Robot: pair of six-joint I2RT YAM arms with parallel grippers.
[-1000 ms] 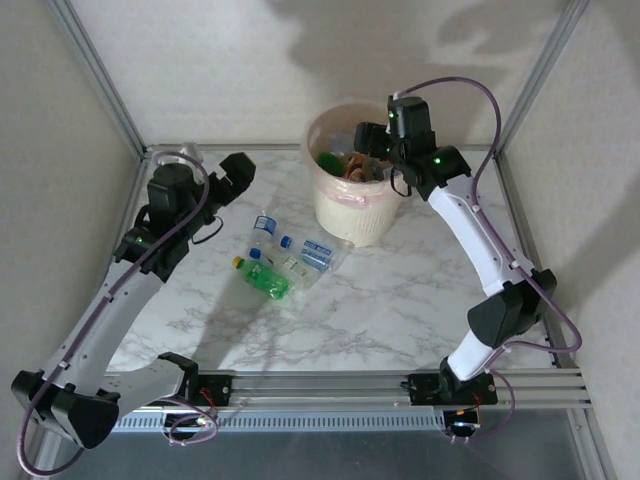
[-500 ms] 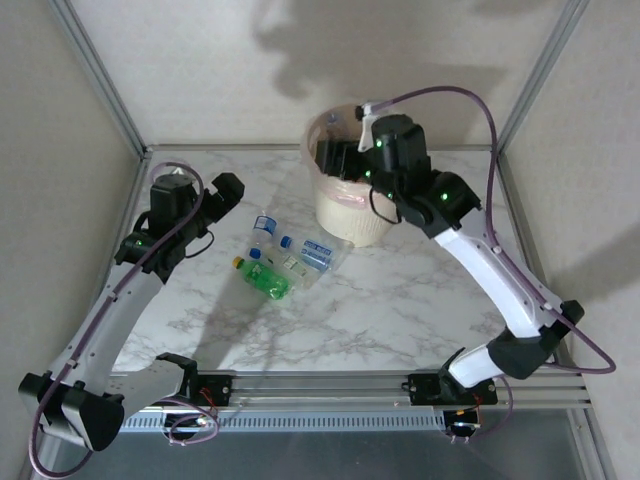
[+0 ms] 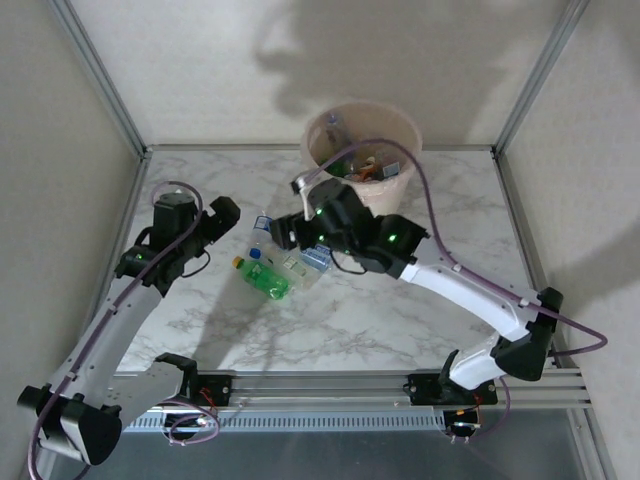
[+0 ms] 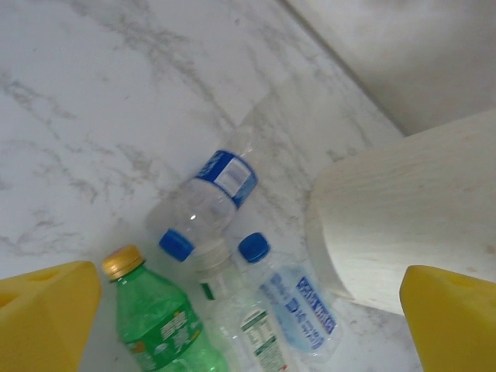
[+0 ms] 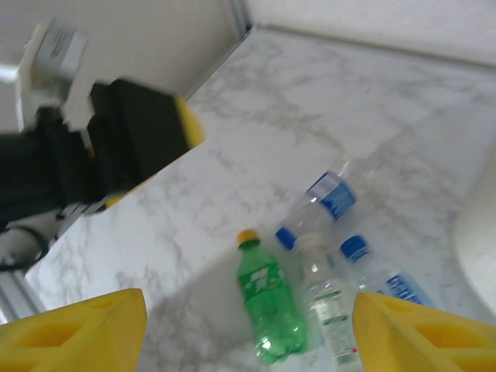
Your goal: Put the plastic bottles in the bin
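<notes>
The plastic bottles not yet binned lie in a tight cluster on the worktop, left of its centre and nearer the far edge than the near one. You can count four: a green bottle (image 5: 267,298) with a yellow cap on the near-left of the group, a clear white-capped bottle (image 4: 249,319) touching it, a blue-capped bottle (image 4: 298,298) with a blue label beside that, and a clear blue-labelled bottle (image 4: 213,194) lying crosswise on the far side. Just beyond them, at the middle of the far edge, stands the bin (image 3: 400,125), with several bottles already inside.

Your right gripper (image 3: 283,232) hangs over the cluster, its yellow fingers (image 5: 77,325) apart with nothing between them. Your left gripper (image 3: 225,210) waits just left of the group, fingers (image 4: 46,310) spread wide and empty too.

So you are between drops, lining up the next pick. Choose one bottle on the outside of the pile, probably the green one or the crosswise clear one, and turn the jaws across its body before you descend. The bottles touch, so a careless close may roll a neighbour away.
</notes>
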